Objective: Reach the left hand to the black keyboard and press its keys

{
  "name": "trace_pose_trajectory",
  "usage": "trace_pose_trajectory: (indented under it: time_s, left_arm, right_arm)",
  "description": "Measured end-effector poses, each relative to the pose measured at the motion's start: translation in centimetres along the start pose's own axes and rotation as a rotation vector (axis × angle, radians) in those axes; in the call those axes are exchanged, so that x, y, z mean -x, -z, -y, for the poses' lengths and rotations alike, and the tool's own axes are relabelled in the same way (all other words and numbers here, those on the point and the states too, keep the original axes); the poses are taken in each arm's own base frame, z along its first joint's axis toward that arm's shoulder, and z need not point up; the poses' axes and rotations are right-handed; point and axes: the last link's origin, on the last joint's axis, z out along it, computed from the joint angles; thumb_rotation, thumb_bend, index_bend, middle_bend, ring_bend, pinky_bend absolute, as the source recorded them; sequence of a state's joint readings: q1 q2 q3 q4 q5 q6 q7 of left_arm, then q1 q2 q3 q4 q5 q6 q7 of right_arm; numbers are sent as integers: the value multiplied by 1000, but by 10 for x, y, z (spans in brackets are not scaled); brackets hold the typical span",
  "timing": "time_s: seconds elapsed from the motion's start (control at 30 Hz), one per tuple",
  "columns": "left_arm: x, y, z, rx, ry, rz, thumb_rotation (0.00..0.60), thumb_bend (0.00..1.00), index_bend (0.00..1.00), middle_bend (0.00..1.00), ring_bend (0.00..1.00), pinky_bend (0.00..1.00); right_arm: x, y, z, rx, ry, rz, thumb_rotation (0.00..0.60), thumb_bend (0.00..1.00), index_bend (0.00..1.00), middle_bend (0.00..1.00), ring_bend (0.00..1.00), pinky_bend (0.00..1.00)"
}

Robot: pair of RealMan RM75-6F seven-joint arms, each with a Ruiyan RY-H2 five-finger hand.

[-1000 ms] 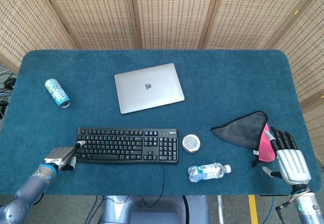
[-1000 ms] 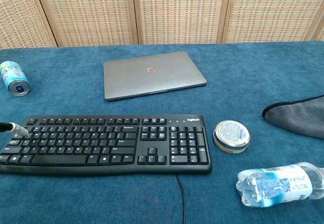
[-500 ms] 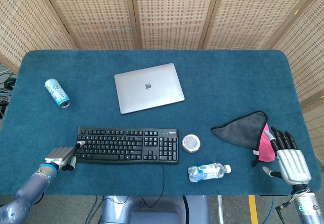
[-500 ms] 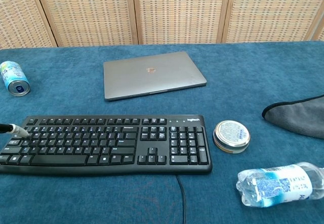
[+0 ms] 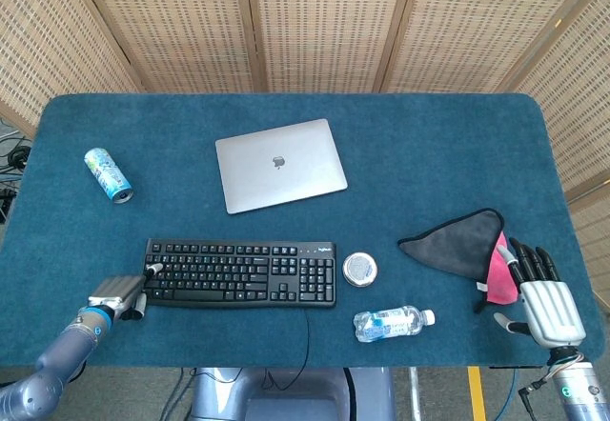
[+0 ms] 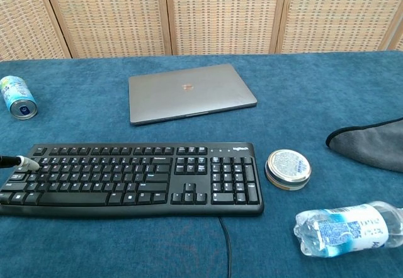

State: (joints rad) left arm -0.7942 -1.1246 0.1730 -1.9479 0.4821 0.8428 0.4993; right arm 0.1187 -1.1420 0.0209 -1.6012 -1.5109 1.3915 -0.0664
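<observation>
The black keyboard [image 5: 243, 271] lies along the front of the blue table, and the chest view shows it close up [image 6: 132, 177]. My left hand [image 5: 119, 295] sits at its left end. One finger reaches out, the others look curled in, and the hand holds nothing. In the chest view only that fingertip [image 6: 21, 161] shows, touching the keys in the left-most columns. My right hand [image 5: 548, 302] hovers over the table's front right corner with its fingers spread and nothing in it. The chest view does not show it.
A closed silver laptop [image 5: 279, 165] lies behind the keyboard. A drink can [image 5: 108, 174] lies on its side at the far left. Right of the keyboard are a round tin [image 5: 359, 269], a lying water bottle [image 5: 393, 323] and a grey cloth [image 5: 457, 243] with a pink one [image 5: 498, 273].
The left fingertip has shifted slightly rightward over the keyboard's left end. The right hand has not moved.
</observation>
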Motion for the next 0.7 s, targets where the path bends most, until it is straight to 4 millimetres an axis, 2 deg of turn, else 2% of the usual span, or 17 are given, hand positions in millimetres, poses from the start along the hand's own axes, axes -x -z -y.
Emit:
trace_pose_trajectory:
  time_s: [0.4, 0.57, 0.63, 0.7]
  left_arm:
    - [-6, 6, -1, 14, 19, -30, 600, 808, 0, 716, 682, 440]
    - [-22, 20, -5, 53, 53, -99, 600, 736, 0, 709, 678, 439]
    - [-29, 27, -6, 68, 68, -135, 600, 695, 0, 651, 641, 439]
    - [-35, 35, -6, 87, 84, -183, 600, 656, 0, 511, 533, 423]
  right_arm:
    - [0, 0, 0, -2, 2, 0, 600, 14, 0, 0, 0, 0]
    - [1, 0, 1, -2, 3, 1, 600, 15, 0, 0, 0, 0]
    - [1, 0, 1, -3, 5, 2, 600, 15, 0, 0, 0, 0]
    - [1, 0, 1, -3, 5, 2, 600, 19, 0, 0, 0, 0]
